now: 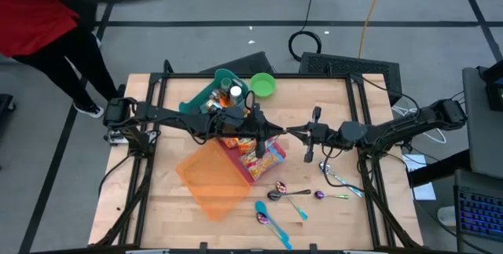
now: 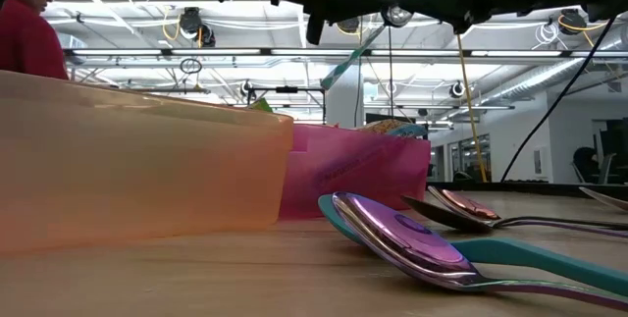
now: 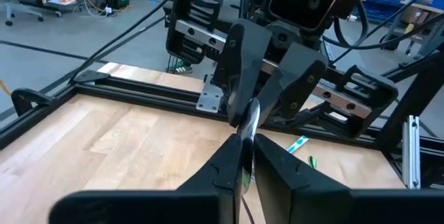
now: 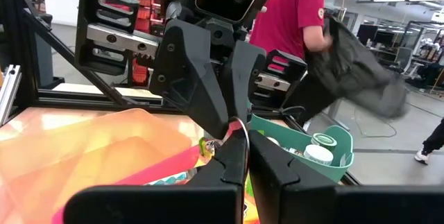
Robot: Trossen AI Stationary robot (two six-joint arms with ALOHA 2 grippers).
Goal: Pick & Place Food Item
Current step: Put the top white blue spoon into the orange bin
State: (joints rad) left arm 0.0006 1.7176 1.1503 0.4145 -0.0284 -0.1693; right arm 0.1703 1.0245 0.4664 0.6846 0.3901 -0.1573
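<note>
My two grippers meet fingertip to fingertip above the table's middle, over a pink tub (image 1: 253, 156) of bright snack packets. My left gripper (image 1: 277, 132) reaches in from the left and my right gripper (image 1: 300, 133) from the right. Both are shut on one thin spoon (image 3: 251, 116). The spoon looks shiny in the wrist views, and in the low view a teal strip (image 2: 348, 62) slants down below the grippers. An orange see-through tub (image 1: 211, 179) lies against the pink tub's near left side. My left gripper pinches the spoon's thin edge (image 3: 247, 156) between its two fingers, coming level from the table's left. The spoon is lifted clear of the table. My right gripper pinches the same spoon (image 4: 239, 132) between its two fingers, coming level from the table's right, opposite the left gripper's fingers (image 4: 191, 78). Which end of the spoon each gripper has cannot be told.
Several spoons lie on the near right of the table (image 1: 277, 193) (image 1: 271, 221) (image 1: 339, 180). A teal tub (image 1: 214, 97) with bottles and a green bowl (image 1: 263, 86) stand at the far edge. A person in red (image 1: 35, 18) stands beyond the far left corner.
</note>
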